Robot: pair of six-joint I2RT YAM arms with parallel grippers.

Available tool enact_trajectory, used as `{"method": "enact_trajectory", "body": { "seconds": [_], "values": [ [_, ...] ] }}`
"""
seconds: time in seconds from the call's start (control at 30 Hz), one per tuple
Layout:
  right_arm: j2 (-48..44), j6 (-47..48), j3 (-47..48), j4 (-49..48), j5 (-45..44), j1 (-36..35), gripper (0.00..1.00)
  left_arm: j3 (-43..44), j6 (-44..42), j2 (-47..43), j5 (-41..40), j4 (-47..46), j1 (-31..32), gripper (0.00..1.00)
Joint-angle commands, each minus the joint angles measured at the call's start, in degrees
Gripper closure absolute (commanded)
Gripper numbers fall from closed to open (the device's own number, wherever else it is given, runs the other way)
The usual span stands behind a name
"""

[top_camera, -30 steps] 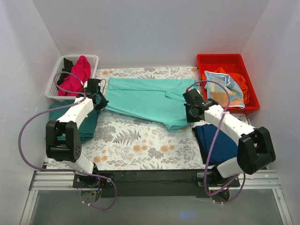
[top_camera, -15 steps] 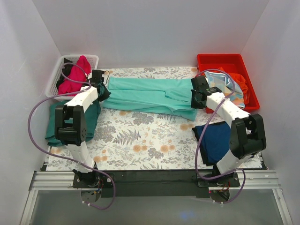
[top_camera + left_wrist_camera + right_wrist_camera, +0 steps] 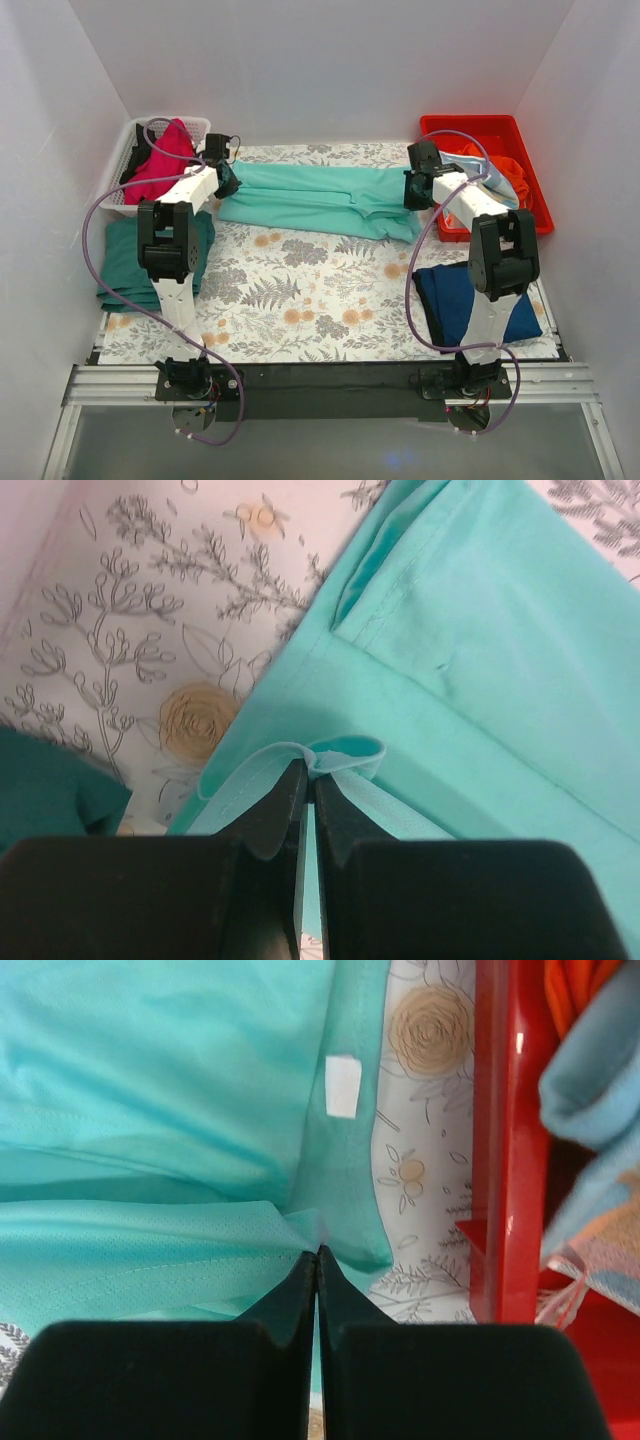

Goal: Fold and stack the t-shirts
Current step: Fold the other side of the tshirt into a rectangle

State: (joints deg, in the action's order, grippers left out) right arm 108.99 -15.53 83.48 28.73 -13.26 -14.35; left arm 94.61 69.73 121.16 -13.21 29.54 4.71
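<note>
A mint-green t-shirt point(image 3: 320, 200) lies folded into a long band across the far part of the floral table cover. My left gripper point(image 3: 226, 180) is shut on its left edge point(image 3: 335, 755), the cloth bunched between the tips. At the band's right end my right gripper point(image 3: 414, 190) is shut on a hem point(image 3: 300, 1240), close to the red bin. A navy-blue t-shirt point(image 3: 455, 295) lies folded at the right front. A dark teal folded shirt point(image 3: 125, 265) rests at the left, and a magenta shirt point(image 3: 160, 160) sits in the white basket.
The white basket point(image 3: 120, 180) stands at the back left corner. A red bin point(image 3: 500, 135) with orange and light-blue cloth stands at the back right; its wall point(image 3: 500, 1140) is right beside my right gripper. White walls enclose three sides.
Both grippers moved toward the back wall, carrying the mint shirt's near edge over itself. The shirt went from a wide spread to a narrow band.
</note>
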Motion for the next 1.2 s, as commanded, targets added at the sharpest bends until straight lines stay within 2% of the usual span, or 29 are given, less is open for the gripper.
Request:
{"method": "enact_trajectory", "body": {
  "seconds": [0.0, 0.27, 0.33, 0.37, 0.47, 0.5, 0.6, 0.7, 0.8, 0.93, 1.17],
  "values": [
    [2.1, 1.2, 4.6, -1.0, 1.1, 0.6, 0.99, 6.0, -1.5, 1.1, -3.9, 1.3, -0.8, 1.0],
    [7.2, 1.1, 9.1, -0.7, 4.4, 0.9, 0.99, 10.4, -2.4, 6.4, -4.6, 2.5, -0.9, 1.0],
    [8.5, 1.1, 10.7, -0.6, 5.2, 0.9, 0.99, 11.9, -2.6, 7.2, -5.0, 2.8, -1.0, 0.89],
    [9.9, 1.2, 12.0, -0.3, 6.1, 0.9, 0.99, 12.3, -2.6, 7.6, -5.3, 2.9, -1.0, 0.71],
    [12.9, 1.3, 17.1, -0.3, 6.9, 1.1, 0.86, 13.7, -3.0, 8.0, -6.7, 2.5, -1.1, 0.46],
    [13.7, 1.0, 20.3, -0.1, 7.0, 1.2, 0.78, 14.1, -3.1, 8.1, -6.7, 2.0, -1.1, 0.43],
    [16.6, 0.2, 26.8, -0.2, 8.5, 1.8, 0.69, 15.8, -3.4, 8.0, -6.1, 1.0, -1.3, 0.36],
    [16.8, 0.1, 29.1, 0.0, 10.0, 1.6, 0.67, 16.4, -3.9, 6.9, -5.7, 0.6, -1.3, 0.31],
    [14.1, 0.7, 26.1, 0.0, 9.0, 0.4, 0.66, 14.2, -4.1, 5.1, -5.7, 0.0, -1.3, 0.3],
    [8.4, 3.0, 17.7, -0.9, 6.8, -3.9, 0.64, 9.5, -4.4, 1.4, -4.8, -1.9, -1.3, 0.29],
    [5.0, 3.6, 9.1, -0.7, 6.1, -11.2, 0.64, 6.4, -4.3, 0.1, -3.8, -2.6, -1.3, 0.28]
  ]
}}
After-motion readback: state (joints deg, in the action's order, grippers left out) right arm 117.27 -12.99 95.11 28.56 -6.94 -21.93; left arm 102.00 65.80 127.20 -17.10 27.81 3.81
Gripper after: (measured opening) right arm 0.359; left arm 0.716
